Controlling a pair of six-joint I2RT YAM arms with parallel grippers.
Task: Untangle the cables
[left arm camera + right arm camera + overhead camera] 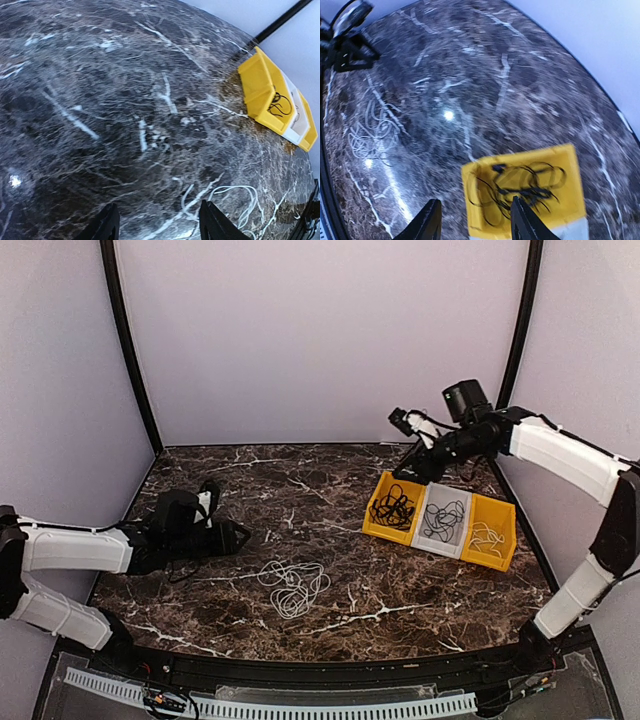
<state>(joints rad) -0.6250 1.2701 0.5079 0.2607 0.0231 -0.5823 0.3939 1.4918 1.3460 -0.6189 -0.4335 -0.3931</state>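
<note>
A white cable (293, 586) lies in a loose coil on the marble table (300, 490), just right of my left gripper (238, 536). In the left wrist view that gripper (157, 227) is open and empty, and the white cable (241, 204) is off to its right. A black cable (396, 508) sits in the left yellow bin (375, 523), a dark cable (443, 519) in the grey bin (428, 541), and a white one (487, 536) in the right yellow bin (503, 512). My right gripper (412, 472) hovers above the left yellow bin. In its wrist view the gripper (474, 222) is open and empty over the black cable (520, 185).
The three bins stand side by side at the right of the table. Purple walls with black corner posts (130, 350) close in the back and sides. From the right wrist, the left arm (345, 42) shows at top left and the white cable (370, 132) below it.
</note>
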